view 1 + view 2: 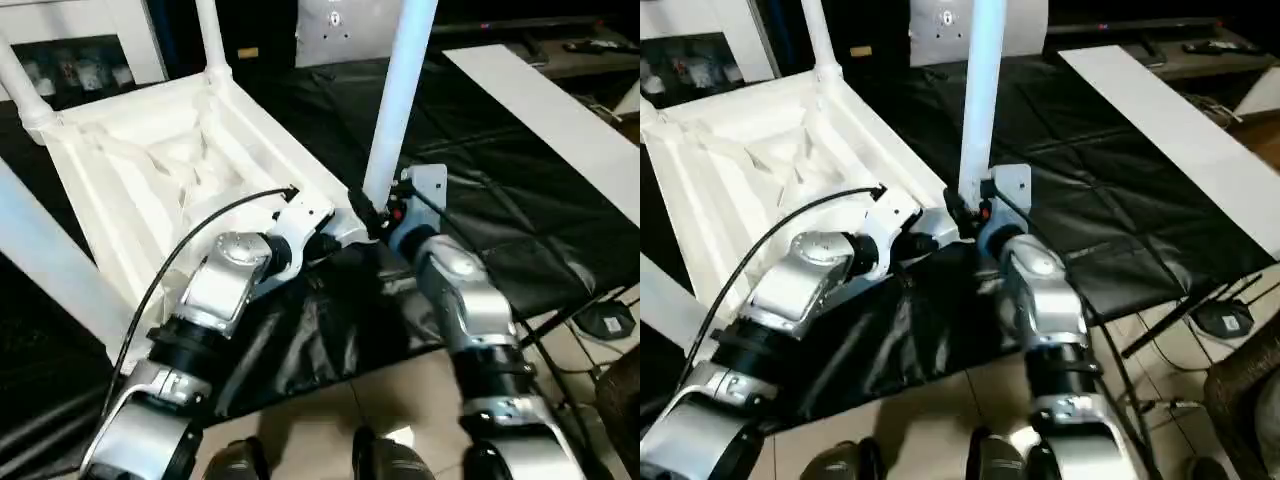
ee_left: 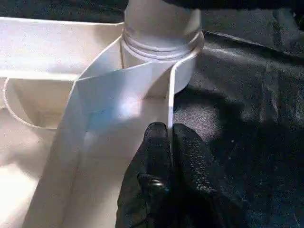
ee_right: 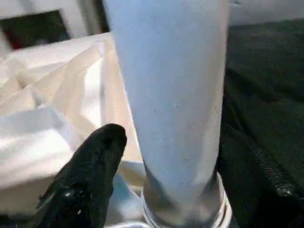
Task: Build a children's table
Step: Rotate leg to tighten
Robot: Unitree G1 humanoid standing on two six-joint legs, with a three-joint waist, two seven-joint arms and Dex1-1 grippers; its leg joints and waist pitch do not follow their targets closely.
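The children's table (image 1: 170,170) lies upside down on the black sheet-covered bench (image 1: 500,180), its ribbed underside facing up, toward the bench's left side and near edge. Legs stand in its corner sockets, among them one upright leg (image 1: 400,95) at the corner nearest the robot, close to the bench's near edge. The left gripper (image 2: 168,137) has its fingers (image 2: 190,156) pressed together on the thin white rim wall of the tabletop, just beside that socket. The right gripper (image 3: 156,156) sits at the base of the upright leg; one black finger (image 3: 95,166) stands just beside the leg, a narrow gap showing, so the fingers look spread rather than clamped.
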